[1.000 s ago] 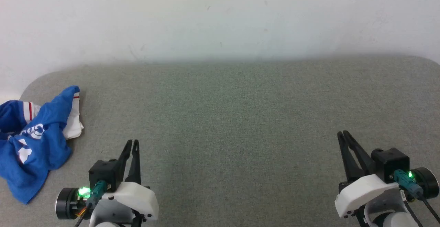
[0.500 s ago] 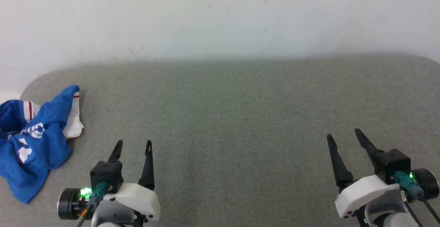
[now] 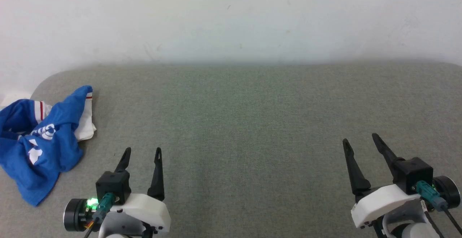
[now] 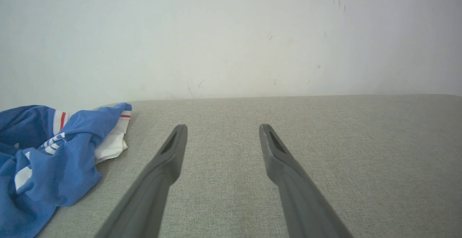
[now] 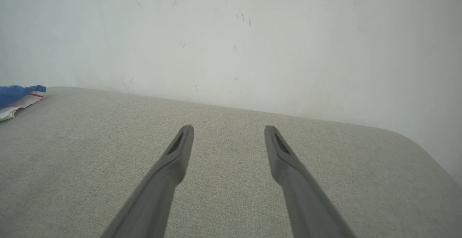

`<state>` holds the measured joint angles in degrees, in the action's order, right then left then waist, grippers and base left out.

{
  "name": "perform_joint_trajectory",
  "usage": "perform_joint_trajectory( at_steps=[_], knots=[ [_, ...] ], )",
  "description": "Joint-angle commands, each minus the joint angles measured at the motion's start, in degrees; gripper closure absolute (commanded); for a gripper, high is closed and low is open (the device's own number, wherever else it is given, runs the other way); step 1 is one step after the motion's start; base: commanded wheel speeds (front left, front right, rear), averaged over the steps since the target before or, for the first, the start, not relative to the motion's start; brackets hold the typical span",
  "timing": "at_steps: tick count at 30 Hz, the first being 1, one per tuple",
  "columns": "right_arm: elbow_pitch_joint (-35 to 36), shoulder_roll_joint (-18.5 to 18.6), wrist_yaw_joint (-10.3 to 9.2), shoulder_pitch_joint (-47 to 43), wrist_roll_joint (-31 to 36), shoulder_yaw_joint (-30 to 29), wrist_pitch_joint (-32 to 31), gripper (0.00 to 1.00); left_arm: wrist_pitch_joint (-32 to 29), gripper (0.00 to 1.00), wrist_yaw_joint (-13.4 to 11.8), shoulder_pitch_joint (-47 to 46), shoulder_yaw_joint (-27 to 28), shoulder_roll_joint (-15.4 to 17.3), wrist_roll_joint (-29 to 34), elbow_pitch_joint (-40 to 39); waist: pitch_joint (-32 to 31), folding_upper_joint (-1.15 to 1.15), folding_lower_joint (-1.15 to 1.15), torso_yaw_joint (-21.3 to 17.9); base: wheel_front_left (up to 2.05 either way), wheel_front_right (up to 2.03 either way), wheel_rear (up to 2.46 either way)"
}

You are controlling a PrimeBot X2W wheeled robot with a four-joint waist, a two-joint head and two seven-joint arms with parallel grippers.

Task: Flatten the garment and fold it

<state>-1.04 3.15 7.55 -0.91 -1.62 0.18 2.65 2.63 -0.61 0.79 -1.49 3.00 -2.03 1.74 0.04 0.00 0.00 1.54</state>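
The garment (image 3: 39, 144) lies crumpled at the far left edge of the grey table, bright blue with white sleeve cloth, a thin red stripe and bits of white print. The left wrist view has the garment (image 4: 54, 158) at its lower left; a corner of the garment (image 5: 18, 95) shows at the left edge of the right wrist view. My left gripper (image 3: 142, 151) hovers open just right of the heap, nothing between its fingers. My right gripper (image 3: 361, 139) is open and empty over the table's right side, far from the cloth.
The grey fabric-covered table (image 3: 245, 122) has rounded far corners and ends at a white wall (image 3: 231, 18) close behind it. Its left edge runs right beside the garment.
Both grippers went from shut to open. The whole head picture has shifted slightly right, so the camera has moved; the garment lies as before.
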Motion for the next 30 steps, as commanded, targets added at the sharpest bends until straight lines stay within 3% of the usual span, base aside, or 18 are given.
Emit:
perform_joint_trajectory(
  at_steps=[1, 30],
  knots=[
    [-0.1, -0.1, -0.01, 0.0, -0.3, 0.0, 0.7, 0.00, 0.7, 0.00, -0.4, 0.2, -0.2, 0.0, -0.3, 0.4, -0.1, 0.00, 0.00, 0.7, 0.00, 0.00, 0.00],
    [-0.2, -0.1, -0.03, -0.7, -2.1, 2.0, 4.0, 0.00, 4.1, 0.00, -0.7, 1.7, -0.3, -0.1, -1.1, 2.0, -1.7, 0.00, 0.00, 9.5, 0.00, 0.00, 0.00]
  ],
)
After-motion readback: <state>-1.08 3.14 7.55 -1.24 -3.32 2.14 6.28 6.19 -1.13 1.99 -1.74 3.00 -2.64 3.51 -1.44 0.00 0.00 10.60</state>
